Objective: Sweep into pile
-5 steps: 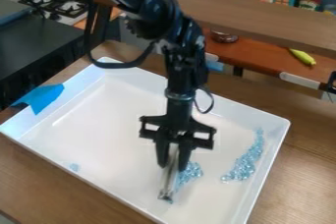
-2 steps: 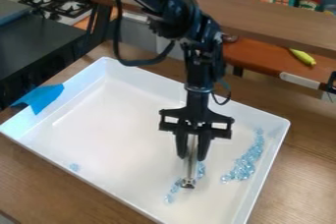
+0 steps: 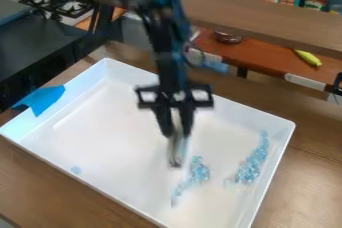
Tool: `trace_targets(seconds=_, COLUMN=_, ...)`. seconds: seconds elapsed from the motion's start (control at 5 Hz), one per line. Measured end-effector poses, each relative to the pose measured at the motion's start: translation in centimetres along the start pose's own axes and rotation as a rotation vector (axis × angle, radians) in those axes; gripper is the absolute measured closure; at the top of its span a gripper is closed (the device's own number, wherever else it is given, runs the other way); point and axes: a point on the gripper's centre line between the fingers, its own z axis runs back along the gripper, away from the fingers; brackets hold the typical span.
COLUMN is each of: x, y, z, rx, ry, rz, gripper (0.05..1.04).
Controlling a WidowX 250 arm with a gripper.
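My gripper [image 3: 176, 131] hangs over the middle of the white tray [image 3: 100, 149], shut on a thin metallic sweeping tool [image 3: 176, 154] that points downward. Just right of the tool's lower end, a strip of light blue beads [image 3: 199, 172] trails down toward the tray's front. A longer curved band of blue beads [image 3: 248, 168] lies near the right wall. At the left front, a small bit of blue [image 3: 75, 170] sits by itself.
Blue tape [image 3: 43, 100] is stuck over the tray's left rim. Behind the tray stand a wooden ledge [image 3: 267, 26] and a reddish-brown shelf with a yellow-green toy [image 3: 308, 57] and a brown bowl [image 3: 228, 37]. A stove [image 3: 63, 3] is at the upper left.
The gripper and its tool first moved right and back, then left and further back, off the middle beads. Those beads now show as a longer strip.
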Motion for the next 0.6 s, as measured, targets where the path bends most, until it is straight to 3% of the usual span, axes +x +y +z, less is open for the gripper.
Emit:
trace_targets(seconds=0.2, x=-0.1, y=1.7, z=3.5, rx=-0.086, ry=-0.05, rz=-0.023, gripper=0.742)
trace_targets(seconds=0.4, x=0.0, y=3.9, z=3.1, rx=-0.001, ry=-0.063, rz=-0.013, gripper=0.742)
trace_targets(seconds=0.6, x=0.2, y=5.6, z=0.9, rx=0.096, ry=-0.039, rz=0.045, gripper=0.742)
